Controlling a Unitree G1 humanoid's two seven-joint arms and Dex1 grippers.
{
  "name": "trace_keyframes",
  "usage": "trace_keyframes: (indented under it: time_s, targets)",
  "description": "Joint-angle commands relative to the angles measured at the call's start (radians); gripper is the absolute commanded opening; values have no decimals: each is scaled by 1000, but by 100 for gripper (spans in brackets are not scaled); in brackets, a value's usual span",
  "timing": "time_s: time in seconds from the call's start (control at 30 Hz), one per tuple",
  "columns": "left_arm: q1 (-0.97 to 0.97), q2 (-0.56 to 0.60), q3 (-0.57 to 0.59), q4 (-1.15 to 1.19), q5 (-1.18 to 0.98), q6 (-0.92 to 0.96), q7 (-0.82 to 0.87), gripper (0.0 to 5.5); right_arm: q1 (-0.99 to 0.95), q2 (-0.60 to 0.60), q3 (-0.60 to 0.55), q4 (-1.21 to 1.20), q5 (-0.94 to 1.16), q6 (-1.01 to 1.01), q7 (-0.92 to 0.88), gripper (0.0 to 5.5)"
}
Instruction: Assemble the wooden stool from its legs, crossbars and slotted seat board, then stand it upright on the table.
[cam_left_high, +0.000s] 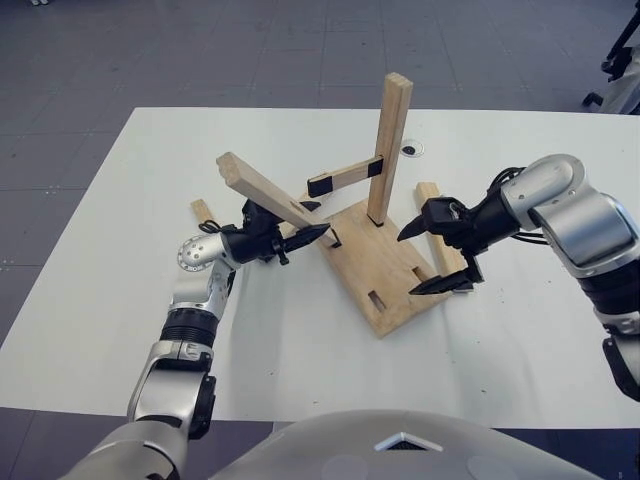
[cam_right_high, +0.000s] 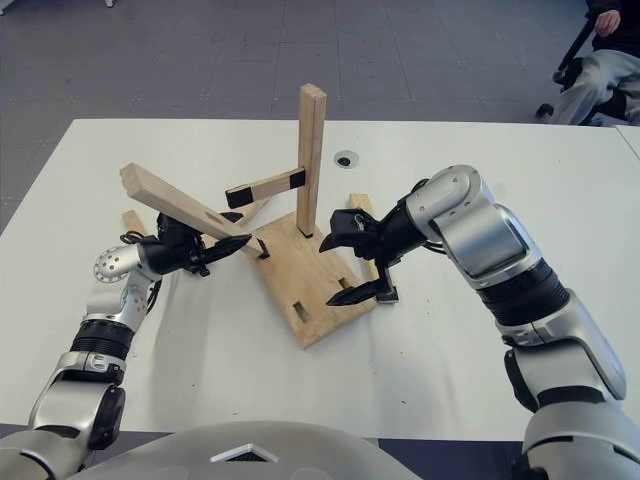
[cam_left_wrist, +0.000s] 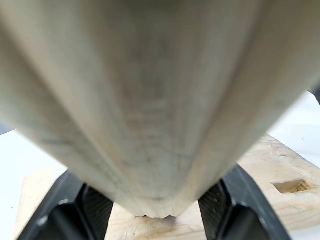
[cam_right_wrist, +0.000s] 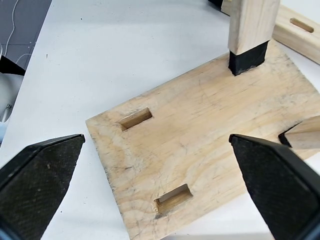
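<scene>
The slotted seat board (cam_left_high: 385, 270) lies flat mid-table. One leg (cam_left_high: 390, 140) stands upright in its far slot, and a crossbar (cam_left_high: 350, 176) juts from that leg toward my left. My left gripper (cam_left_high: 305, 222) is shut on a second leg (cam_left_high: 262, 188), which is tilted with its lower end at the board's left corner. In the left wrist view this leg (cam_left_wrist: 160, 100) sits between the fingers (cam_left_wrist: 95, 210). My right gripper (cam_left_high: 407, 264) hovers open over the board's right edge. Two empty slots (cam_right_wrist: 136, 118) show in the seat board (cam_right_wrist: 200, 130).
A loose leg (cam_left_high: 432, 205) lies on the table behind the right gripper, beside the board. Another wooden piece (cam_left_high: 203, 211) lies left of my left gripper. A small round grommet (cam_left_high: 411, 150) sits near the table's far edge. The white table (cam_left_high: 300, 350) has bare room in front.
</scene>
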Motion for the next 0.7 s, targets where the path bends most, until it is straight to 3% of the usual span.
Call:
trace_keyframes:
  time_s: [0.03, 0.23, 0.57, 0.7]
  targets:
    - [-15, 54, 19, 62, 59, 36, 22, 204, 0, 0, -15, -10, 6, 7, -23, 534]
    - [-42, 51, 55, 56, 36, 71, 24, 204, 6, -3, -19, -11, 11, 5, -36, 534]
    - [-12, 72, -12, 44, 90, 105, -51, 204, 6, 0, -17, -19, 26, 10, -52, 534]
    - [-56, 83, 18, 80, 67, 145, -13, 204, 18, 3, -23, -35, 37, 22, -70, 534]
